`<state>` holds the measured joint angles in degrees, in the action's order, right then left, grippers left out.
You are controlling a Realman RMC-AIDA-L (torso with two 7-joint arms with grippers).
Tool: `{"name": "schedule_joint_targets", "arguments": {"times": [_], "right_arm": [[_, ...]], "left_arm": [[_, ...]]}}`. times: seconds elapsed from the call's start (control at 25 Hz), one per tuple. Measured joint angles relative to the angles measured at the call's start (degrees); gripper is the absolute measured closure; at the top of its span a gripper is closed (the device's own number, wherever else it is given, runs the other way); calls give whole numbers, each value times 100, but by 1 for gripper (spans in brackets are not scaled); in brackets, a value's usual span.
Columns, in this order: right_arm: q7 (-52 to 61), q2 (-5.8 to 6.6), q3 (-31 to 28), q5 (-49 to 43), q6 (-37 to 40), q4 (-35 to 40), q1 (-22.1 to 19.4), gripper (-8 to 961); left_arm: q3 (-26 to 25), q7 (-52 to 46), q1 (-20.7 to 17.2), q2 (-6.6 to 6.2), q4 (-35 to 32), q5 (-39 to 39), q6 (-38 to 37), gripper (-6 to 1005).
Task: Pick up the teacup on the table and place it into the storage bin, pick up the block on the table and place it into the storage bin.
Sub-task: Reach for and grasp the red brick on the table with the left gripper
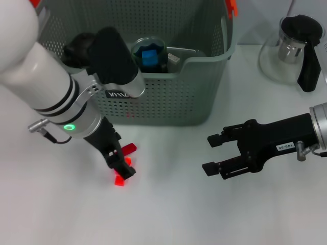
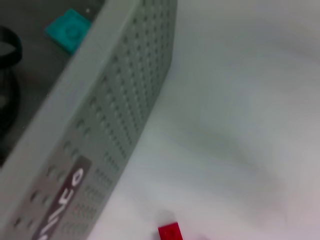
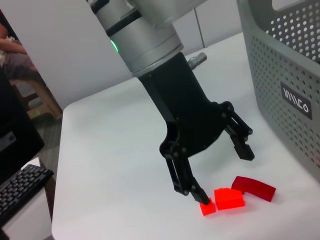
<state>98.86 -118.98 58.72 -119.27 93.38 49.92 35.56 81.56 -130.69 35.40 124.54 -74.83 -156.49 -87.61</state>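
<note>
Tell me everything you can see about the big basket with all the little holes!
The storage bin is a large grey-green plastic basket, its walls full of small round holes. It has orange clips at the rim, a scooped dip in its front edge and a small dark label on the front. It stands upright on the white table. Inside lie a dark round cup holding something blue and a teal square piece.

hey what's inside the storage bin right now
Inside the storage bin sits a dark teacup holding a blue block. The left arm and the bin's front wall cover much of the floor.
</note>
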Motion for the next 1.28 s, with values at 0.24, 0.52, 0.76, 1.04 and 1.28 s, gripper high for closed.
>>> {"name": "schedule_joint_targets", "arguments": {"times": [0.24,0.52,0.76,1.04,1.28], "right_arm": [[12,58,30,-27,118,0,50,115],[156,343,0,-72,474,1,63,115],[323,494,-33,-116,574,29,58,116],[333,525,-77,-122,590,49,70,116],[335,538,-81,-123,594,53,69,115]], "left_arm": [[68,-277,168,0,76,22,64,36],[166,-414,325,-7,292,-13,186,36],[269,-631,402,1,447,25,364,35],[308,-1094,542,0,656,26,520,35],[255,-1300,696,-12,962,33,600,36]]}}
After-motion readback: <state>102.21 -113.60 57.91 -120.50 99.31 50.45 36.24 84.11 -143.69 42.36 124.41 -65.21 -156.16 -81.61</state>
